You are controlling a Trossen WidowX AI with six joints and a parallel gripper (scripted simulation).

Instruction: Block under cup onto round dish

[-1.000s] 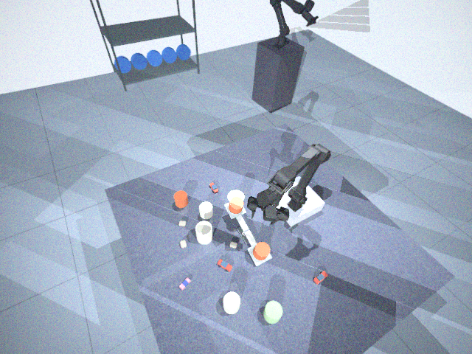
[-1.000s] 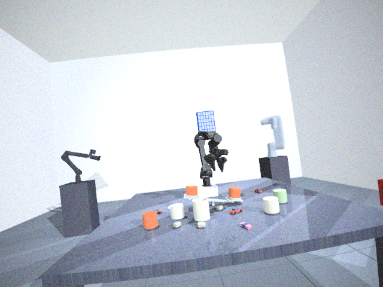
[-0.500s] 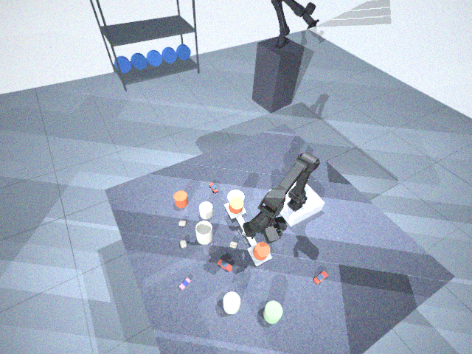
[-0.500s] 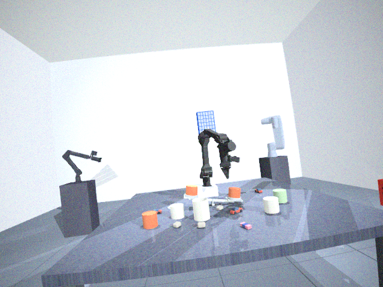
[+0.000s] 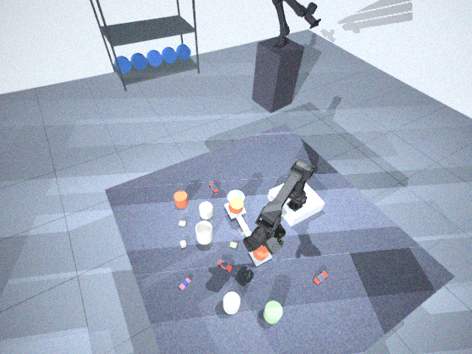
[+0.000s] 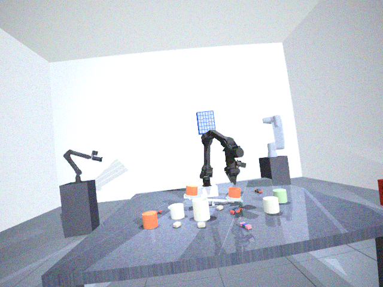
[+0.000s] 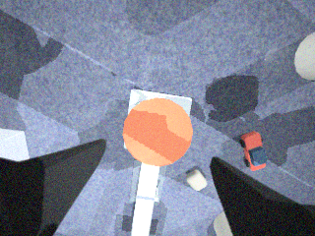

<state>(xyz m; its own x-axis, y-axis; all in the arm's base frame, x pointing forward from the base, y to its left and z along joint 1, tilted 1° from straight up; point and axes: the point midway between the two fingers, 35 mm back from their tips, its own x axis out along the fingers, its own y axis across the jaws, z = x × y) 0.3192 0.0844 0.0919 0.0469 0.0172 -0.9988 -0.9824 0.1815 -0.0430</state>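
You look straight down on a round orange cup (image 7: 157,131) standing on a white square balance pad (image 7: 183,104), framed by two wide-spread dark fingers; a small red toy car (image 7: 253,150) lies right.

I see two identical orange cups upright on the white balance (image 5: 240,223): near cup (image 7: 157,130) on its end pad, far cup (image 5: 236,204) on the other. Pale round dish (image 5: 233,193) just beyond the far cup. Block visible.
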